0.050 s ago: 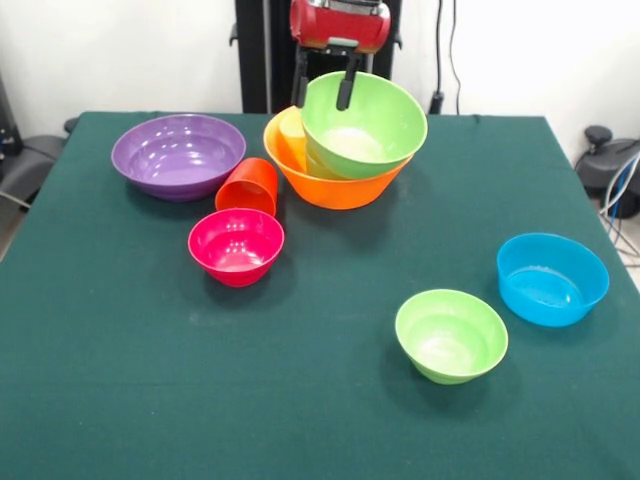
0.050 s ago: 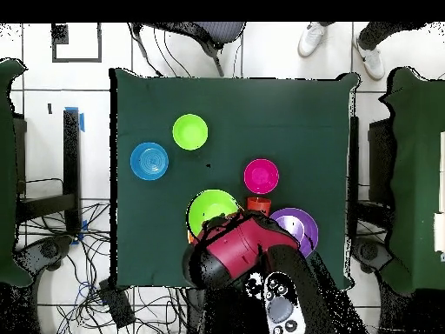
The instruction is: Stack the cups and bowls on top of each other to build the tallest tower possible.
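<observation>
Left to right in the front view we see the wide purple bowl (image 1: 179, 155), the orange-red cup (image 1: 249, 186) on its side, and the pink-red bowl (image 1: 236, 245). The open claw (image 1: 323, 92) straddles the rim of the large green bowl (image 1: 364, 124), tilted in the orange bowl (image 1: 335, 184). On the green counter (image 1: 120, 380) stand the small green bowl (image 1: 451, 335) and the blue bowl (image 1: 552, 279).

I work in a lab: my dark green cloth-covered table (image 2: 322, 156) stands on a pale tiled floor (image 2: 261, 52), loose black cables (image 2: 96, 291) sprawl beside it, black office chairs (image 2: 213, 35) ring it, and a person's white shoes (image 2: 311, 39) wait nearby.
</observation>
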You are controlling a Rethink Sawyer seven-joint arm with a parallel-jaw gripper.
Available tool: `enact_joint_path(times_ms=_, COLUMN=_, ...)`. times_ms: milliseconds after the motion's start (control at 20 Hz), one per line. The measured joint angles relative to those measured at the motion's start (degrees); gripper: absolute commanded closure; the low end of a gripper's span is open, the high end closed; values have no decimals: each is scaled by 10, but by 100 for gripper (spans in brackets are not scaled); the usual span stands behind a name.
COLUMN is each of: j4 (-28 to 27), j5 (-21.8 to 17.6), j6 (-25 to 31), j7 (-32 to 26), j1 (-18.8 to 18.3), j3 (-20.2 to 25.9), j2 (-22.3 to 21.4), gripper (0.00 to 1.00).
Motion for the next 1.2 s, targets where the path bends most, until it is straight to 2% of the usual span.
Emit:
enact_joint_path(times_ms=550, j4=-1, j5=-9, j6=0, j7=0, j1=-1, j3=-6, j2=3, gripper=0)
enact_joint_path(times_ms=1200, j4=-14, j5=-47, j6=0, j7=0, j1=1, j3=-32, j2=48, gripper=0)
